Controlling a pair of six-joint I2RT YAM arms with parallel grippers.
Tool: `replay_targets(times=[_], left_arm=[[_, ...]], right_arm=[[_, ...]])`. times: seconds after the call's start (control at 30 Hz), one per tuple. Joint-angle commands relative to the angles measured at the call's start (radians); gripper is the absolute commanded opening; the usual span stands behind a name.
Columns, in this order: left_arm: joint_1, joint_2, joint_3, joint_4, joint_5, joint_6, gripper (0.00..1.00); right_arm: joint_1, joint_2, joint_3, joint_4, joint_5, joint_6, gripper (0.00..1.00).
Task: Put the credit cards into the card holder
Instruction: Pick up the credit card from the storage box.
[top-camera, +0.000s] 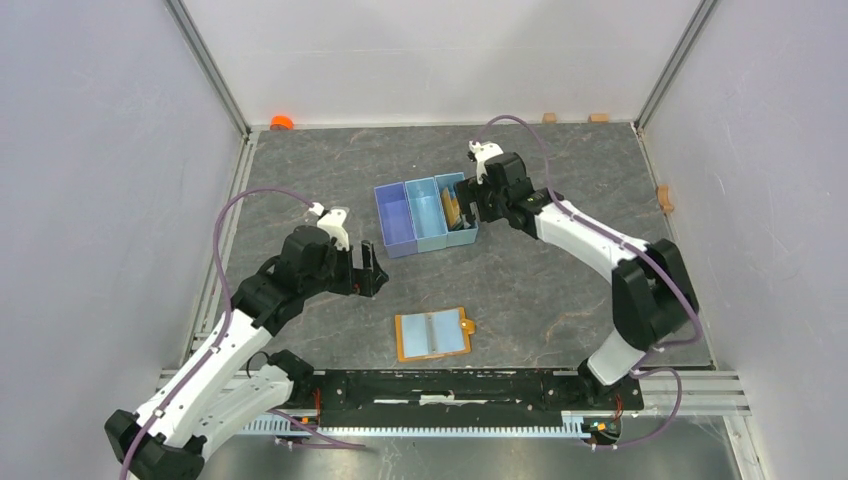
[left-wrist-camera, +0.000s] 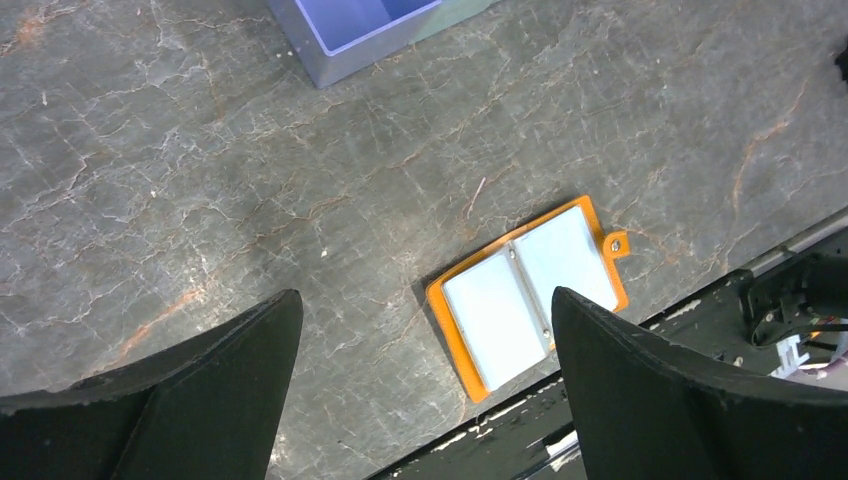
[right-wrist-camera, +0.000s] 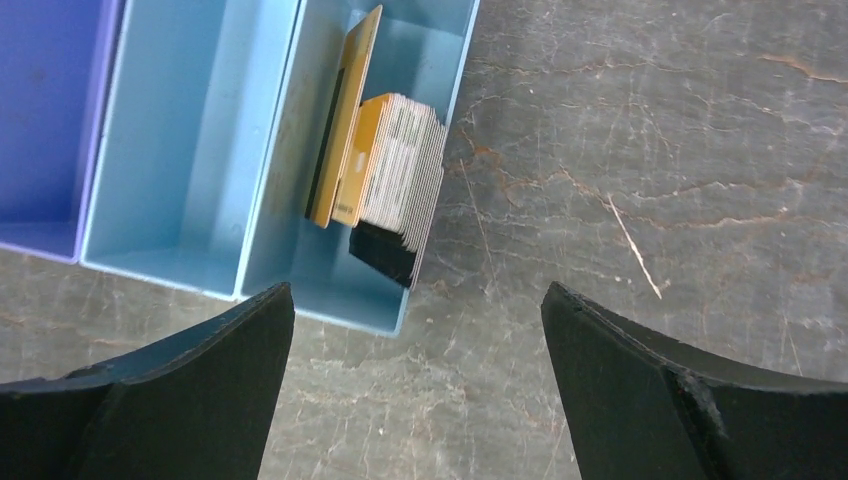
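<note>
W/ right hand (right-wrist-camera: 417, 295) & left hand (left-wrist-camera: 425, 295) released, card holder (left-wrist-camera: 530, 295) open flat on tabletop (top-camera: 560, 290) nr front, lower right straight onto credit cards (right-wrist-camera: 385, 165) standing in tray's (right-wrist-camera: 180, 150) rightmost compartment, pinching one only.

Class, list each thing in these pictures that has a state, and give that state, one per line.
card holder: open, lying flat.
credit cards: stacked on edge in one end compartment of the tray.
tray: other two compartments empty.
left gripper: open, empty.
right gripper: open, empty.
</note>
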Motion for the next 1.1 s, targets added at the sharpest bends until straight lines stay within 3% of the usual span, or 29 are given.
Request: replay_targets(times=[0.0,0.43,1.07], left_arm=[[0.023,0.027,-0.002,0.030,0.047,0.101,1.00],[0.046,0.044,-0.009,0.039,0.087,0.105,1.00],[0.047,0.049,-0.011,0.043,0.109,0.105,1.00]], right_arm=[[-0.019,0.107,0.124,-0.005,-0.079,-0.051,0.98],[-0.061,0.363,0.308,-0.011,-0.069,-0.006,0.96],[-0.107,0.285,0.270,-0.041,-0.045,-0.016,0.89]])
